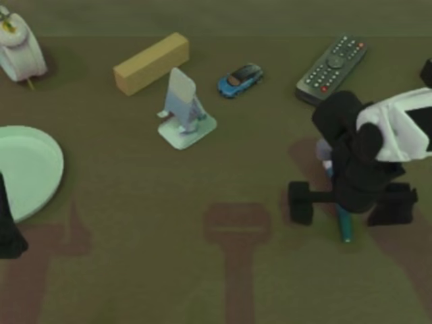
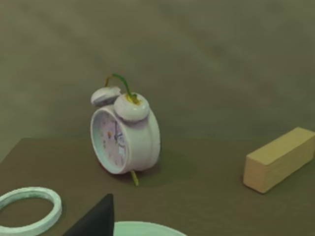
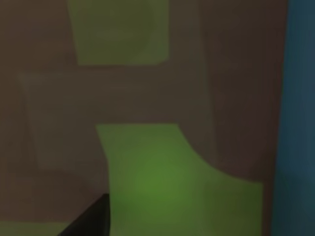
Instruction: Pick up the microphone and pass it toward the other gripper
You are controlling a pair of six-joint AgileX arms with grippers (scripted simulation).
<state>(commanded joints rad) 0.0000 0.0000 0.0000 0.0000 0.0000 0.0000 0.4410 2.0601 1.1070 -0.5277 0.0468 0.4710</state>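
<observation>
Grasp step — right claw (image 1: 347, 202) spread wide, empty, astride microphone (image 1: 345, 227) on bench; next close, lift.

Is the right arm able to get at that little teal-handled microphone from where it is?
Probably yes: the right gripper hangs directly over the teal-handled microphone, with nothing between them.

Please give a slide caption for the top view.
Right end effector lowered over the teal microphone; left arm parked at table edge.
</observation>
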